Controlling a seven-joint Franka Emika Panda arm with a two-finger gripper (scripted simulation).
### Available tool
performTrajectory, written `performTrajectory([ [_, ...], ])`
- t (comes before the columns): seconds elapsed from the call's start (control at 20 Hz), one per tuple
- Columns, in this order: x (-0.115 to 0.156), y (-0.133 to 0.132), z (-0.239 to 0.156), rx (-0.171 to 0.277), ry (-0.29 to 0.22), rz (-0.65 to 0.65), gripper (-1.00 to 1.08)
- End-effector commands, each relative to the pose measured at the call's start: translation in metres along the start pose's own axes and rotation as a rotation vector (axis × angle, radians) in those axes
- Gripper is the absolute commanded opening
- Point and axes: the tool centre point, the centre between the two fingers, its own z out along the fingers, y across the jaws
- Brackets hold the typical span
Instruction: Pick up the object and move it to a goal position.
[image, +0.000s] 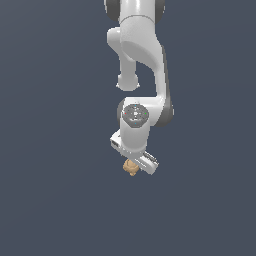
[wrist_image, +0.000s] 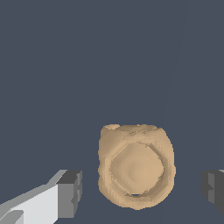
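Gripper (wrist_image: 141, 188): one, its two dark finger pads (wrist_image: 70, 192) standing spread, one on each side of the object with a gap showing on both sides, touching nothing.
Object (wrist_image: 136, 168): one tan-orange rounded lump, sitting between the spread pads in the wrist view, its circular ridge facing the camera.
Object in the exterior view (image: 130, 167): peeking out just beneath the hand, toward the exterior view's left of the finger end.
Gripper in the exterior view (image: 141, 164): pointing downward and tilting, partly covering the lump.
Arm (image: 142, 65): one white Panda arm, reaching down from the top of the exterior view.
Background: plain dark slate surface lying behind everything.
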Motion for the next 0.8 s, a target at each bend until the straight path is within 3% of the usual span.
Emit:
performTrajectory([
  [0.0, 0.0, 0.001, 0.011, -0.001, -0.001, 0.001, 1.0],
  [0.55, 0.0, 0.0, 0.042, -0.001, -0.001, 0.004, 1.0],
  [0.6, 0.0, 0.0, 0.042, -0.001, -0.001, 0.004, -1.0],
  [0.75, 0.0, 0.0, 0.042, -0.001, -0.001, 0.004, -1.0],
])
